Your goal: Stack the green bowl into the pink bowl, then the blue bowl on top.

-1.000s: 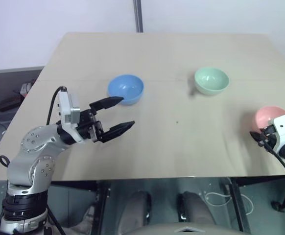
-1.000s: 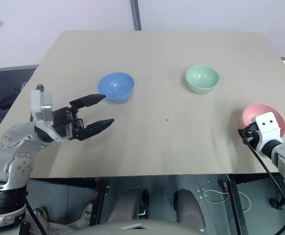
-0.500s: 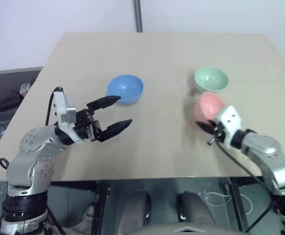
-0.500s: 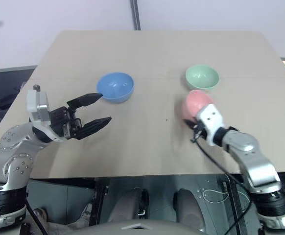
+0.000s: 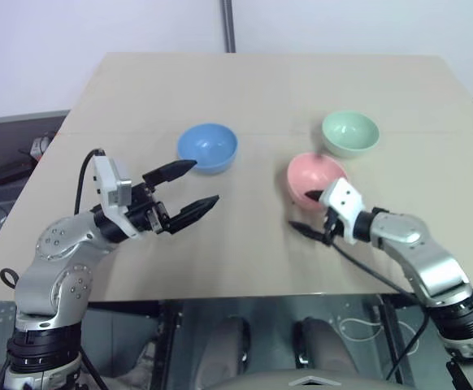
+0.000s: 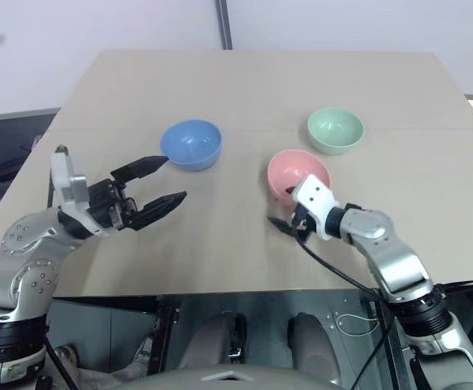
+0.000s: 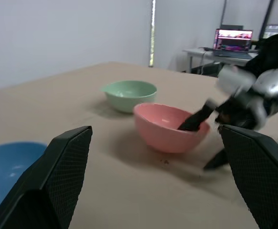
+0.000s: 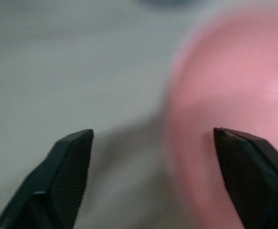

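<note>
— Bowls? Lying where?
— Pink bowl (image 5: 315, 175) sitting upright on the table (image 5: 261, 89), right of centre. Green bowl (image 5: 350, 133) resting just beyond, toward upper right, apart from pink. Blue bowl (image 5: 208, 148) standing left of centre.
— Right gripper (image 5: 307, 213)?
— Gaping wide, straddling pink's near rim: one finger inside, one outside, low by the table. Gripping nothing.
— Left gripper (image 5: 189, 189)?
— Hovering at lower left, fingers spread, holding nothing, pointing toward blue.

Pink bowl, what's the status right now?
Right gripper open, one finger over pink bowl rim. Left gripper open. Bowl upright on table, unstacked.
</note>
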Controlling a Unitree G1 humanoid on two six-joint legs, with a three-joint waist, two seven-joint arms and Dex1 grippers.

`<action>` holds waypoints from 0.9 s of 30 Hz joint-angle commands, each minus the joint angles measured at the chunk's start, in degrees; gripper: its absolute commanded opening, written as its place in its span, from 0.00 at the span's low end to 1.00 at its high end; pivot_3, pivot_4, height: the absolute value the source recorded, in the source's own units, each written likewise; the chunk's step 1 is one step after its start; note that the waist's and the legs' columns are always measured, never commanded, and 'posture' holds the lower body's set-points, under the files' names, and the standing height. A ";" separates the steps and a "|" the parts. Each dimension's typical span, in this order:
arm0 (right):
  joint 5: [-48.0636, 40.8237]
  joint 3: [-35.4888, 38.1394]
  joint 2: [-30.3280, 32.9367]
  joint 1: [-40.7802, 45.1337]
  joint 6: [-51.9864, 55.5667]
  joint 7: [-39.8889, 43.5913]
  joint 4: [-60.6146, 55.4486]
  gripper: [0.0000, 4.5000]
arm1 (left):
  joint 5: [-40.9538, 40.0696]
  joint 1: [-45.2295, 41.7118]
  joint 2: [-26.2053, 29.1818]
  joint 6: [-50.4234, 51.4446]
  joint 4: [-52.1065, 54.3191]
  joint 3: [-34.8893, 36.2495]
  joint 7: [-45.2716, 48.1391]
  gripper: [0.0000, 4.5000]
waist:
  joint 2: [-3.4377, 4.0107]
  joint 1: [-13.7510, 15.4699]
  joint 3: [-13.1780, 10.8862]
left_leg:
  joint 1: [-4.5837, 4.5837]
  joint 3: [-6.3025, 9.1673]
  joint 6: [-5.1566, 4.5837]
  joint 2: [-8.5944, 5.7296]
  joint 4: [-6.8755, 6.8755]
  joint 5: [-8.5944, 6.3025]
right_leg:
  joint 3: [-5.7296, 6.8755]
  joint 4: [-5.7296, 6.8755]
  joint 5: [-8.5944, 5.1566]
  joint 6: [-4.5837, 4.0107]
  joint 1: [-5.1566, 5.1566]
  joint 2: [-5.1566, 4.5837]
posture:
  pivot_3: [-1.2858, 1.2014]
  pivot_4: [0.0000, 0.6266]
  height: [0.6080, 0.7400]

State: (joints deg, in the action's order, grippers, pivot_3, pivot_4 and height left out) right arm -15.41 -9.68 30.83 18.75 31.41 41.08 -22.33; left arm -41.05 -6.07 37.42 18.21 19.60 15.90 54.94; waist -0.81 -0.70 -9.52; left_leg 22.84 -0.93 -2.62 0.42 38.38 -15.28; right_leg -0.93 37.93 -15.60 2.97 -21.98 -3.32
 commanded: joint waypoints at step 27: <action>23.00 -0.01 1.56 41.78 -49.23 6.08 84.44 0.91 | -3.97 5.18 -0.68 -0.45 8.83 3.83 -2.25 1.00 | 0.03 -1.49 -0.07 | 0.93 -0.33 0.28 0.02 0.01 0.17 | -0.20 0.09 0.03 0.00 -1.09 0.02 | 0.52 0.24 1.00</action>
State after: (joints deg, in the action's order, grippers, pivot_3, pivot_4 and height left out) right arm 6.93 -10.29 32.05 58.68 -16.61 48.55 61.35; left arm -44.02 -1.23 36.43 18.23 25.96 18.06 53.15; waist -0.77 -2.18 -9.59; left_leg 23.76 -1.26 -2.34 0.44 38.39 -15.11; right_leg -1.14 38.04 -15.57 2.97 -23.07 -3.30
